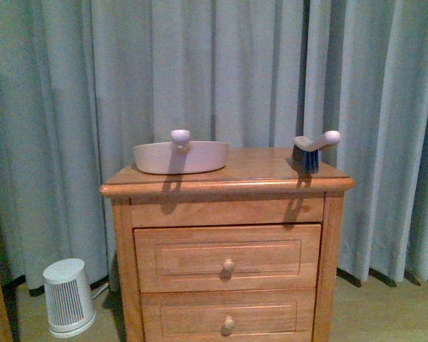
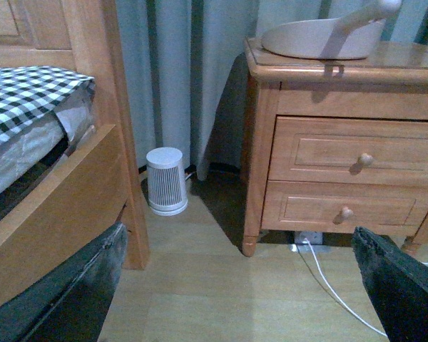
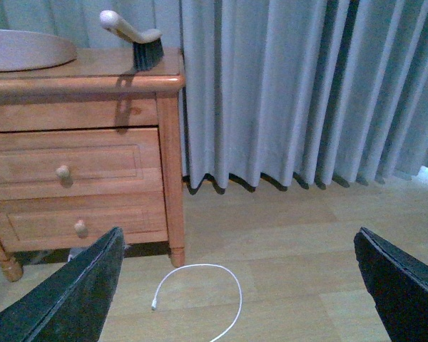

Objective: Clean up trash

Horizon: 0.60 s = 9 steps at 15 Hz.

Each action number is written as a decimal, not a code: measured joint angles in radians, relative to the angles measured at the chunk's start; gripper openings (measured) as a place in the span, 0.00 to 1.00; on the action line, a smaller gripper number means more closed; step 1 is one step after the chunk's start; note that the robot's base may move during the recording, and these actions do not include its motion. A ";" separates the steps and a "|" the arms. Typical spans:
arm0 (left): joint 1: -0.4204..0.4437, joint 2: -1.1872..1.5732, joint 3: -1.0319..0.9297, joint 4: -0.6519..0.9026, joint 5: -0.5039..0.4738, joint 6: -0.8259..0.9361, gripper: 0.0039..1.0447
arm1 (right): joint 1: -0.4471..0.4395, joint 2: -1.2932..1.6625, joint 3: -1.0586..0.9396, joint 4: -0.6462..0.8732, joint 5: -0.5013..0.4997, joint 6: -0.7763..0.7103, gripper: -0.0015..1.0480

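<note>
Jaws spread wide, brush (image 1: 307,153) handle pointing right

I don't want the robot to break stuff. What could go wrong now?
The brush stands close to a front corner of the nightstand, so a bump could knock it off. A loose white cable lies on the floor beside the nightstand and could snag anything reaching low. No crumpled paper shows in any view, so the robot might grab the wrong thing.

A home bedroom: a wooden two-drawer nightstand (image 1: 228,214) stands before floor-length grey curtains (image 1: 57,107), beside a wooden bed frame (image 2: 57,214) with black-and-white checked bedding (image 2: 21,100).
</note>
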<state>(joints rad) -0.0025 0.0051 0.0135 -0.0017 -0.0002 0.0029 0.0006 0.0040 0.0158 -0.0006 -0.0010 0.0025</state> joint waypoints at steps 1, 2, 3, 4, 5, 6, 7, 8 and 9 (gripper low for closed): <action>0.000 0.000 0.000 0.000 0.000 0.000 0.93 | 0.000 0.000 0.000 0.000 0.000 0.000 0.93; 0.000 0.000 0.000 0.000 0.000 0.000 0.93 | 0.000 0.000 0.000 0.000 0.000 0.000 0.93; 0.000 0.000 0.000 0.000 -0.001 0.000 0.93 | 0.000 0.000 0.000 0.000 0.000 0.000 0.93; 0.000 0.000 0.000 0.000 0.000 0.000 0.93 | 0.000 0.000 0.000 0.000 0.000 0.000 0.93; 0.000 0.000 0.000 0.000 0.000 0.000 0.93 | 0.000 0.000 0.000 0.000 0.000 0.000 0.93; 0.000 0.000 0.000 0.000 0.000 0.000 0.93 | 0.000 0.000 0.000 0.000 0.000 0.000 0.93; 0.000 0.000 0.000 0.000 0.000 0.000 0.93 | 0.000 0.000 0.000 0.000 -0.001 0.000 0.93; 0.000 -0.001 0.000 0.000 0.000 0.000 0.93 | 0.000 0.000 0.000 0.000 0.000 0.000 0.93; 0.000 0.000 0.000 0.000 0.000 0.000 0.93 | 0.000 0.000 0.000 0.000 0.000 0.000 0.93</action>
<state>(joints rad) -0.0025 0.0051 0.0135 -0.0017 -0.0006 0.0029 0.0006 0.0040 0.0158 -0.0006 -0.0010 0.0025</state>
